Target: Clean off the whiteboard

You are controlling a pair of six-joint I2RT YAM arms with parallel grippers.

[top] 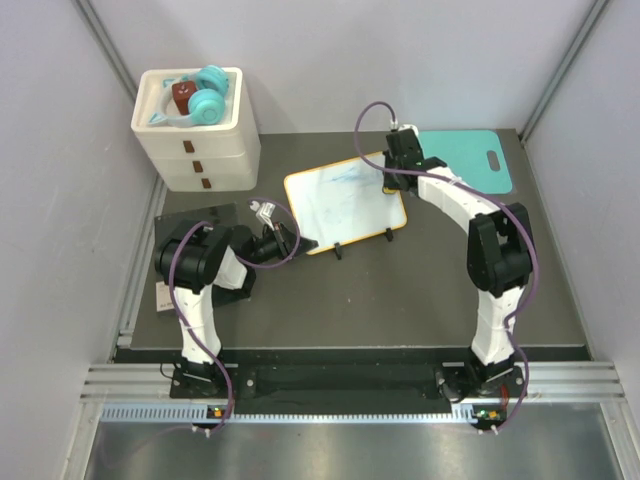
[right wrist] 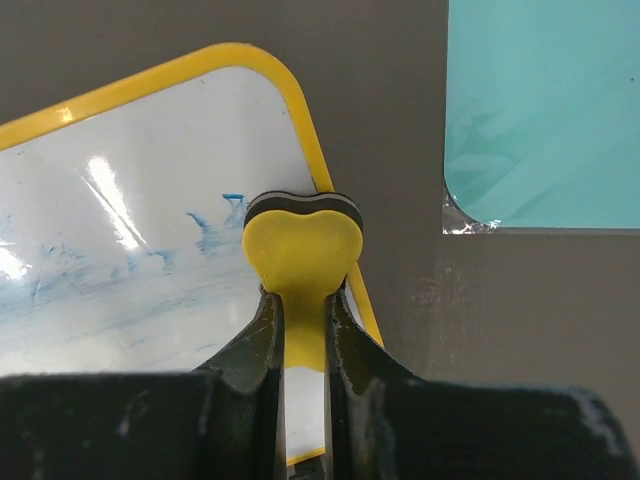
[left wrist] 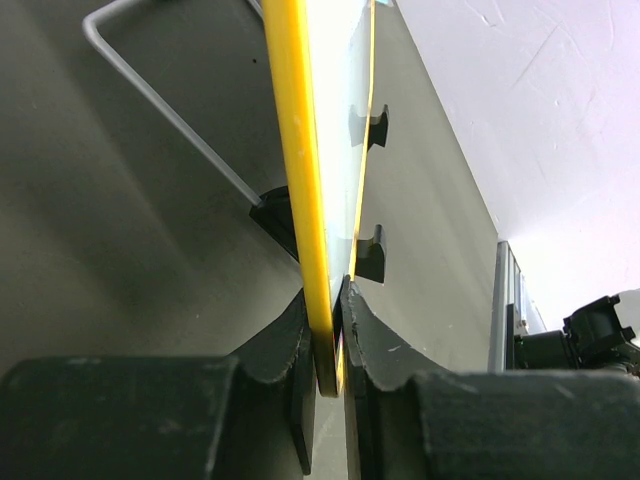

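Here the right gripper is clamped tight on a yellow heart-shaped eraser. The eraser's dark felt side rests on the whiteboard, right at the frame near the board's 2 o'clock corner. Pale blue smears lie across the white face at the eraser's 9 o'clock. The right arm stands up from its base, bends at the elbow toward 3 o'clock, and its white forearm runs back toward 11 o'clock with the wrist pointing down at the board.

The left gripper pinches the board's yellow frame between nearly closed fingers, at the board's 7 o'clock corner. Two black feet stick out from the board just past those fingers. The left arm is folded low over a black pad, its forearm reaching toward 3 o'clock.

The board lies near the middle of the table, a little toward 12 o'clock. A teal mat sits at the board's 2 o'clock, and a white drawer unit at its 10 o'clock.
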